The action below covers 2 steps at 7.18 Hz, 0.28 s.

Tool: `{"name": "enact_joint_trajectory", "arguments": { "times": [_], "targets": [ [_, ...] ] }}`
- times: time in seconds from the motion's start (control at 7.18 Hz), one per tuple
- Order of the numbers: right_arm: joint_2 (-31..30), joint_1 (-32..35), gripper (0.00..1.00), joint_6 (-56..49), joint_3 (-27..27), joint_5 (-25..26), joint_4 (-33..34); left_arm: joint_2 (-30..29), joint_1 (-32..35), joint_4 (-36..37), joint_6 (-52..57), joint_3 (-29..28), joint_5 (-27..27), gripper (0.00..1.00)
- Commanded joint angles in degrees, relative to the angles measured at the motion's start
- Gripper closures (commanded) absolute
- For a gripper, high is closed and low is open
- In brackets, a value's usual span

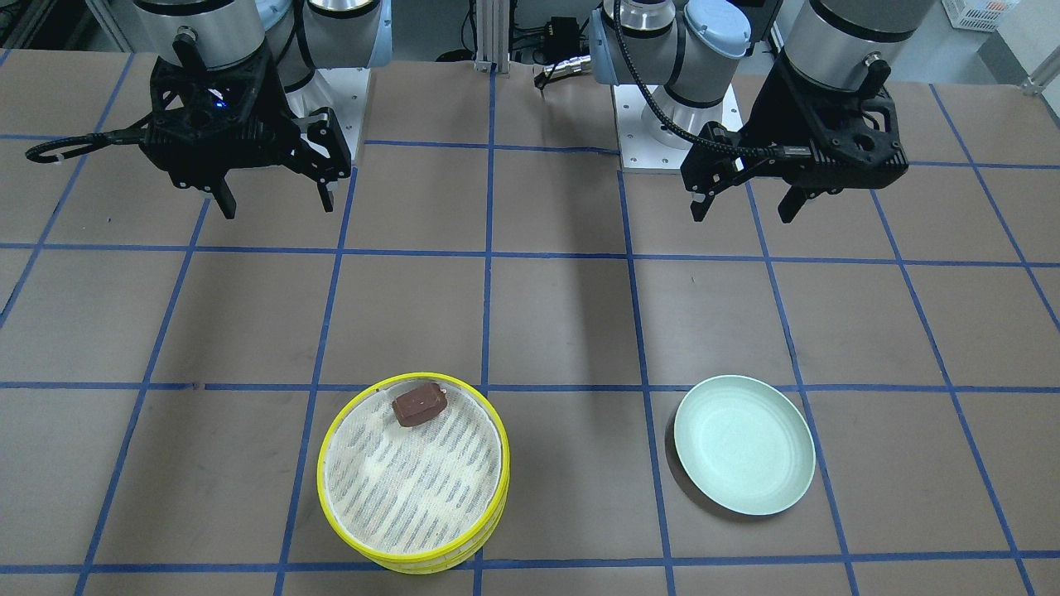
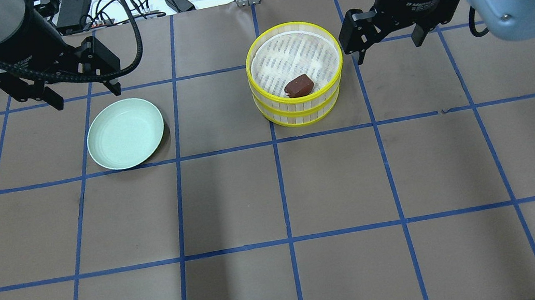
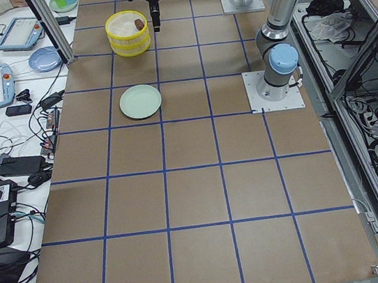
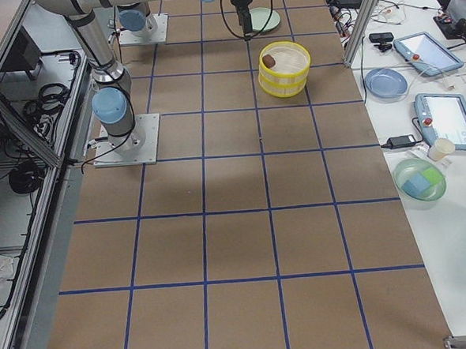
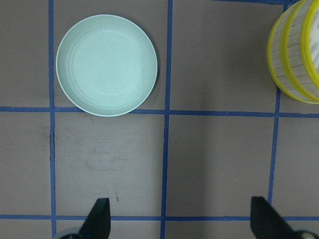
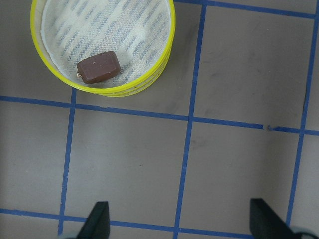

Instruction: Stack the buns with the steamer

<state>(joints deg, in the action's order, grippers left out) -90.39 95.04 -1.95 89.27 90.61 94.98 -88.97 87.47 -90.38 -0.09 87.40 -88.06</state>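
On the table (image 2: 335,182): the steamer (image 2: 298,102) stands as a two-tier stack on the robot's right of centre. The plate (image 2: 125,133) sits well apart on the left.
Stack: the top tray (image 2: 288,25) rests on the lower tray (image 2: 300,116). The rims look flush in the overhead view.
Brown bun (image 2: 299,86): lies on the liner (image 2: 285,56) of the top tray, close to the rim on the robot's side.
White bun: seen in no view. It is probably under the top tray, but that cannot be confirmed.
Left claw (image 2: 86,96): fingers spread and holding nothing. It hangs above the table near the plate, on the plate's robot side.
Right claw (image 2: 388,48): fingers spread and holding nothing. It hangs above the table beside the stack and is not touching it.
Step (judged): stacking looks done, and what remains is to check it and keep clear.
Method note 1: both claws should stay high and wide of the stack. A sideways brush on the yellow rim could slide the top tray off.
Method note 2: if the top tray needs squaring, grip it across opposite rims and lower it straight, without dragging.
Method note 3: the brown bun is close to the wall. A finger reaching in there could snag the liner, so it is best left where it is.
Risk: the bamboo looks light, so a small nudge could shift the whole stack.
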Motion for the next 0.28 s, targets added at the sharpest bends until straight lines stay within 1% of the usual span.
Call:
{"name": "enact_joint_trajectory", "arguments": {
  "times": [0.0,0.14],
  "targets": [
    [0.0,-0.2,0.0,0.0,0.0,-0.3,0.0,0.6,-0.3,-1.6,0.4,0.1,-0.3,0.0],
    [0.1,-0.2,0.0,0.0,0.0,-0.4,0.0,0.7,-0.3,-1.8,0.4,0.1,-0.4,0.0]
  ]
}}
